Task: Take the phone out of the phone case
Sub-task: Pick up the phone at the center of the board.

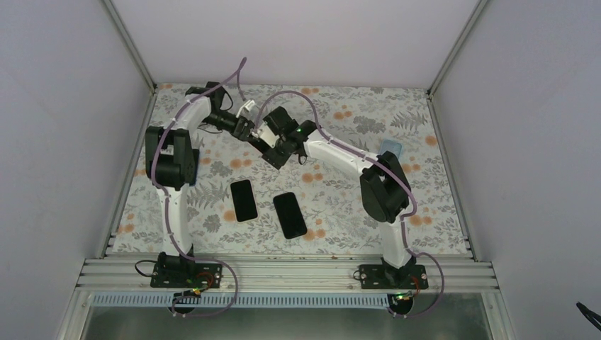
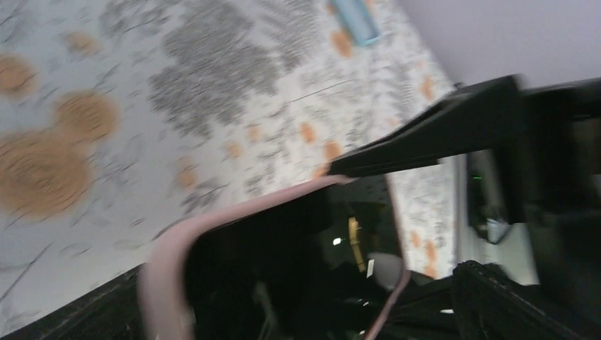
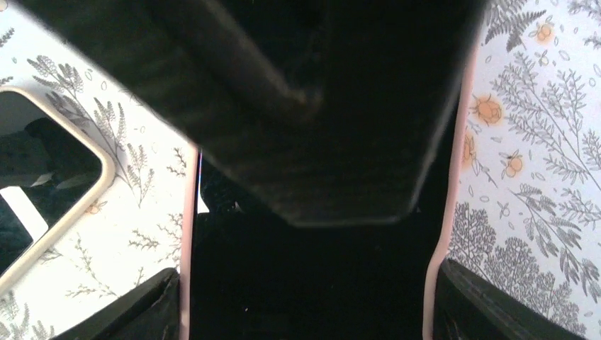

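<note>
Right fingers [image 3: 152,308] clamp pink-rimmed phone case [image 3: 312,283] — midair; left fingers [image 2: 425,138] spread.

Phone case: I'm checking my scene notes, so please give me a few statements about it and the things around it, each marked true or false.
1. Two dark phones lie flat on the table. True.
2. The right gripper has its jaws on either side of the pink phone case. True.
3. The phone case rests flat on the table. False: it is held up above the table.
4. A light blue item lies at the table's left edge. False: it lies toward the right edge.
</note>
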`<state>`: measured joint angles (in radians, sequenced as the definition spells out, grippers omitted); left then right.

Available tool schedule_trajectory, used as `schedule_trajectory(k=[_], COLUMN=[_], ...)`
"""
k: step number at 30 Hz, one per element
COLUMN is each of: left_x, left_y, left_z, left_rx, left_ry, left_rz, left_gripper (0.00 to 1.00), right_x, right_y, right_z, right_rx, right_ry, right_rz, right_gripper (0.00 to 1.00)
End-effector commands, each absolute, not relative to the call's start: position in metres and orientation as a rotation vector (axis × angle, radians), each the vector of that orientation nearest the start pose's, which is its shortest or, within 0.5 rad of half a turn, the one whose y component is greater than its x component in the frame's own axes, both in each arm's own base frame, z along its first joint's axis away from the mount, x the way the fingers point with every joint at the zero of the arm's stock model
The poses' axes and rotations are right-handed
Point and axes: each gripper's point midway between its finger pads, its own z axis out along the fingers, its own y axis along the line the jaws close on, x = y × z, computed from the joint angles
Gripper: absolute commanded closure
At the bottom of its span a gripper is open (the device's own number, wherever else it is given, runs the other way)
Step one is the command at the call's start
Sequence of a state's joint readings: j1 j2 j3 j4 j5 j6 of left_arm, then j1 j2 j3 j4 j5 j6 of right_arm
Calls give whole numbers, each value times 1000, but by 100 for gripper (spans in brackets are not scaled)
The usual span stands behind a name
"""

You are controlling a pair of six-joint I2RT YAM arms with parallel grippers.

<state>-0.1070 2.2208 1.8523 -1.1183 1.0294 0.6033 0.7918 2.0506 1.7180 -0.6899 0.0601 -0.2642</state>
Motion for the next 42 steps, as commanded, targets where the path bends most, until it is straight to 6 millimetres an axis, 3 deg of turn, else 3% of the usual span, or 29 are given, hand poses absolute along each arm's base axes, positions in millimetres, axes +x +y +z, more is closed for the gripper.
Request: schedule_trajectory(k=[1, 8, 14, 19, 25, 29, 33, 35, 38, 42], left_x=[407, 395, 396, 399, 399, 387, 372, 363, 349, 330], left_y=[-205, -201, -202, -204, -204, -203, -202, -204, -207, -211], left_z=[166, 141, 150, 168, 192, 212, 236, 249, 271, 292], left_rx=[889, 867, 878, 902, 929, 1011, 1102, 1155, 1200, 1229], left_ry=[2117, 2185, 2150, 2085, 1995, 1928, 1839, 1790, 1717, 1642], left_rz=[-1656, -1683, -1681, -1664, -1651, -1578, -1492, -1447, -1410, -1403], left_gripper=[5, 34, 70, 80, 89, 94, 98, 98, 98, 98], right_x=[385, 385, 383, 373, 355, 340, 336, 334, 330, 321], right_y=[385, 383, 383, 381, 371, 354, 320, 302, 281, 273], right_z=[145, 145, 149, 147, 154, 175, 218, 230, 239, 247], right_rx=[-1247, -1243, -1249, -1294, -1379, -1400, -1354, -1345, -1352, -1370], right_ry=[2159, 2158, 2153, 2147, 2127, 2115, 2066, 2033, 1990, 1927], right_rz=[168, 158, 164, 189, 228, 360, 561, 656, 780, 937], right_gripper=[29, 29, 29, 24, 0, 0, 0, 0, 1, 7])
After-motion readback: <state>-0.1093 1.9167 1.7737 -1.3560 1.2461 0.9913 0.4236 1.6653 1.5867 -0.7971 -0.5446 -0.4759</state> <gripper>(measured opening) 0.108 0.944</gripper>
